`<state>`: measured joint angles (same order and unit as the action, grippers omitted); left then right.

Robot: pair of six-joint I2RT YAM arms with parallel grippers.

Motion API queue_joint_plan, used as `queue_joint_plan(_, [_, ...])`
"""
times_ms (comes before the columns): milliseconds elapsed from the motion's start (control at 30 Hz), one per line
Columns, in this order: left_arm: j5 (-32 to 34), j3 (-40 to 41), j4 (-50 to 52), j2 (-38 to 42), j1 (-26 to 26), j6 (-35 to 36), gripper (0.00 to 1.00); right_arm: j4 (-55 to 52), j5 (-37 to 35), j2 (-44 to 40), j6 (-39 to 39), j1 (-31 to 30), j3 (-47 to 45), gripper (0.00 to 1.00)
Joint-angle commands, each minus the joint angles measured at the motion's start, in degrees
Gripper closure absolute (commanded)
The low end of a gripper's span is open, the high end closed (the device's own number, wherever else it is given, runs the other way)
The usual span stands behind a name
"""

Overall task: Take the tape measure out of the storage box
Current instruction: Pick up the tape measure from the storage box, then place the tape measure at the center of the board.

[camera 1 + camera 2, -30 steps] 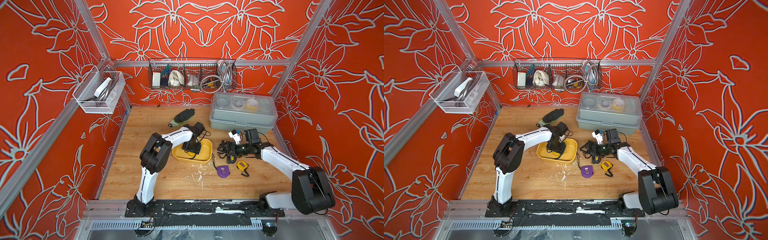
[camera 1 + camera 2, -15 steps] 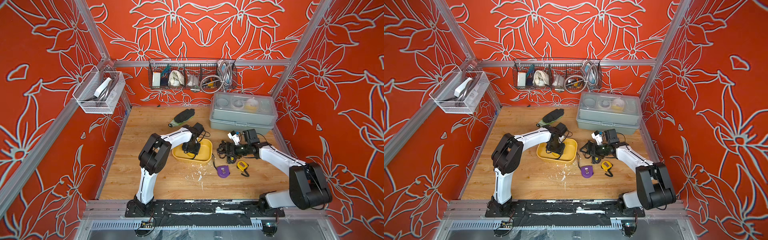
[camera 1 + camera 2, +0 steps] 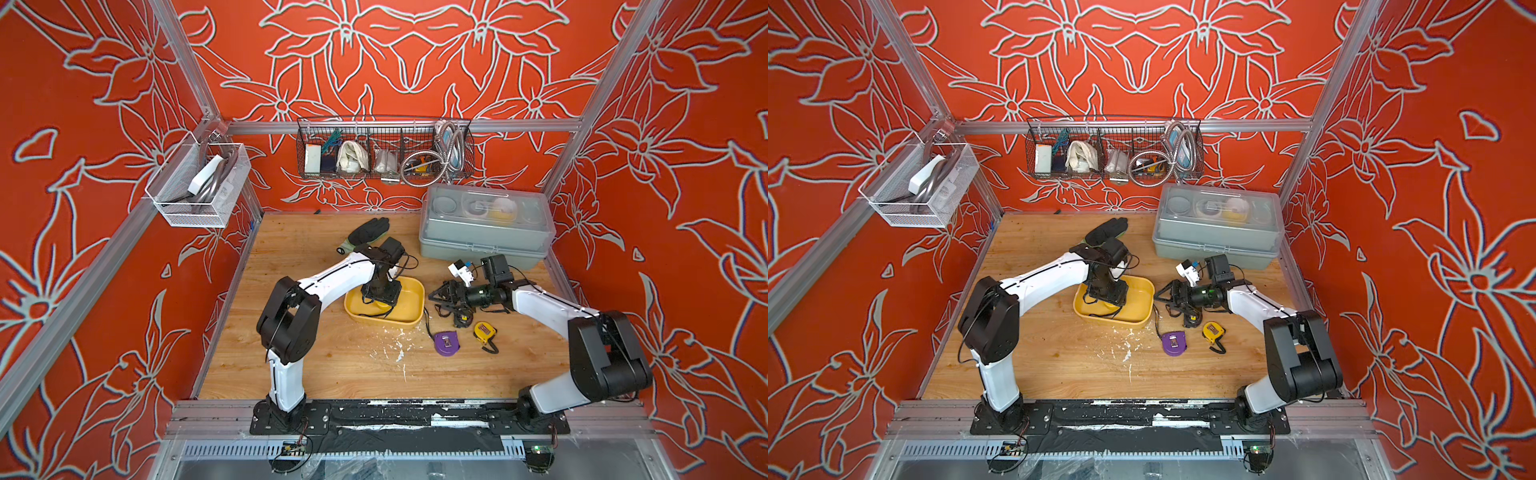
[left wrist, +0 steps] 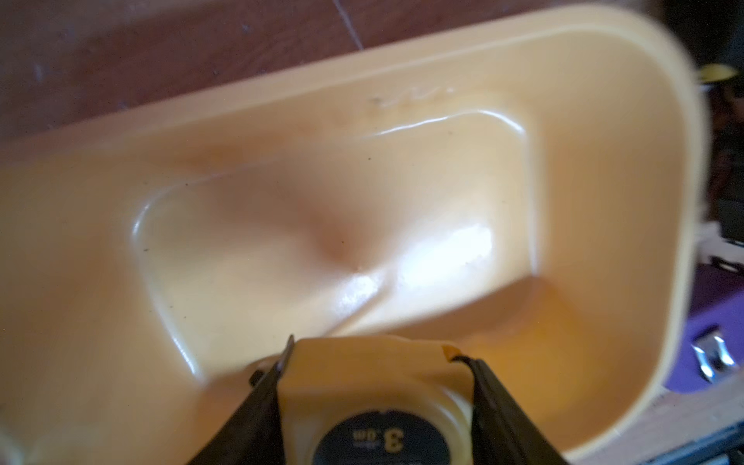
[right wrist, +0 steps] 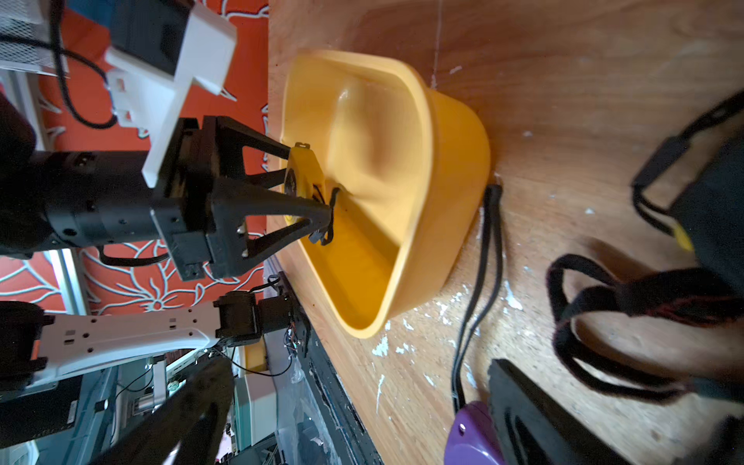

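Nearest the arms' bases, the wooden table (image 3: pixel 332 365) was flecked with white specks (image 3: pixel 395 351), and just past them lay a purple tape measure (image 3: pixel 446 343) with a second yellow tape measure (image 3: pixel 483 332) just beside it, both out on the bare wood to the right of the storage box (image 3: pixel 409 297). The box, a shallow yellow tub, sat flat near the middle of the table. The left gripper (image 3: pixel 379 305) reached straight down into it, its two black fingers partly closed and clamped on the narrow edges of the tape measure (image 4: pixel 374 386), a yellow one with a round black label. The left wrist view showed its case filling the gap between the fingers, with the box's glossy floor (image 4: pixel 362 181) beyond. In the right wrist view the tape measure (image 5: pixel 300 169) was held on edge inside the box's outline, at about rim height, with a black strap (image 5: pixel 326 225) dangling from it. Whether it touched the floor could not be told. To the right of the box, the right gripper (image 3: pixel 434 296) lay low over the table, pointing at the box's wall, with its fingers spread wide and nothing between them. Farther back lay a black glove (image 3: pixel 370 230) and a grey case (image 3: pixel 486 232) with a clear lid. A wire basket (image 3: pixel 384 149) hung on the back wall.
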<state>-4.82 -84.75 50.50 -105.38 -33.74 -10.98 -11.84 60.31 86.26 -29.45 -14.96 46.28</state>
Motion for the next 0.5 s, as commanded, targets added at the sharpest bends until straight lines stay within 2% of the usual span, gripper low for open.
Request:
queue_joint_plan(0, [-2.5, -1.8, 3.4, 3.7, -1.9, 3.8, 0.62, 3.1, 5.7, 1.6, -3.0, -1.1, 2.2, 0.0])
queue_joint_plan(100, [-5.8, -2.5, 4.5, 5.4, -3.1, 6.1, 0.63, 4.7, 7.9, 2.4, -4.8, -2.2, 3.1, 0.01])
queue_joint_plan(267, [-8.2, -1.9, 3.2, 8.2, -4.4, 7.3, 0.62, -1.0, 7.7, 2.9, -1.1, -6.3, 5.8, 0.08])
queue_joint_plan(467, [-10.6, -0.9, 0.5, 11.5, -6.0, 8.1, 0.62, 7.4, 9.1, 3.3, -7.4, -9.4, 3.6, 0.14])
